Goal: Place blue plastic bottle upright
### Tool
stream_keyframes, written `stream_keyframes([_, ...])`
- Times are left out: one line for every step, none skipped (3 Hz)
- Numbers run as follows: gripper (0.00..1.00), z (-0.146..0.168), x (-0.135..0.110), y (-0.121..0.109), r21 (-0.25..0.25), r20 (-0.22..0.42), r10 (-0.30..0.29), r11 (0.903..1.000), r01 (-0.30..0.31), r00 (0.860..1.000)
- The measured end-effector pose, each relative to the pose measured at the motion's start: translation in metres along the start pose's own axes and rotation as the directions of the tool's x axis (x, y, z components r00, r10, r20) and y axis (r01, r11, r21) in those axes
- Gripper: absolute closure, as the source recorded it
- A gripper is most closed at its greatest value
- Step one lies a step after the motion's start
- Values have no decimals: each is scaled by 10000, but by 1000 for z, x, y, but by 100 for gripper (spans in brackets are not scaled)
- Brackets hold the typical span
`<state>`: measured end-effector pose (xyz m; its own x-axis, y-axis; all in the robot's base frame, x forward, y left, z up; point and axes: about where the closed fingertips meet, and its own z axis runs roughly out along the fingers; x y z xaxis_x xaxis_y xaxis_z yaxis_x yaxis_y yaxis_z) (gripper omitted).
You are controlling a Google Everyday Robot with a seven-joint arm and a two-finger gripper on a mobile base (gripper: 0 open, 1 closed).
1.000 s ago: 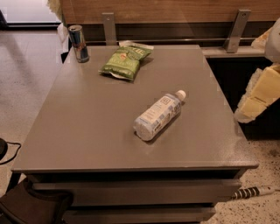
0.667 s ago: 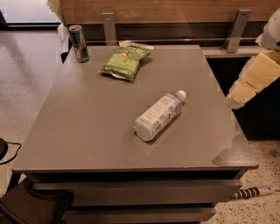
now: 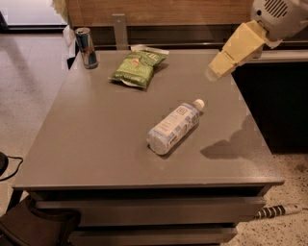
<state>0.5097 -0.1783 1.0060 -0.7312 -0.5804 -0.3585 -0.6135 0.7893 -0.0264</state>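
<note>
Counter: grey flat top [image 3: 91, 144], with drawer-like fronts below its near edge.
Room: pale speckled floor [image 3: 24, 96] on the left, wooden panel [image 3: 159, 12] along the far side.
Blue plastic bottle: [image 3: 173, 127] lying on its side near the counter's middle, white cap pointing to the far right.
Other items: metal can [image 3: 86, 47] upright at the far left corner; green snack bag [image 3: 138, 67] near it.
Tool: [image 3: 214, 72] in the air above the counter's far right part, touching nothing and carrying nothing; how far open it is cannot be told.
</note>
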Motion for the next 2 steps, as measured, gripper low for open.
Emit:
stream_keyframes([0, 19, -22, 6, 308, -872, 1674, 9858, -1653, 9820])
stream_keyframes([0, 47, -52, 13, 611, -1416, 2995, 9540, -2936, 9435])
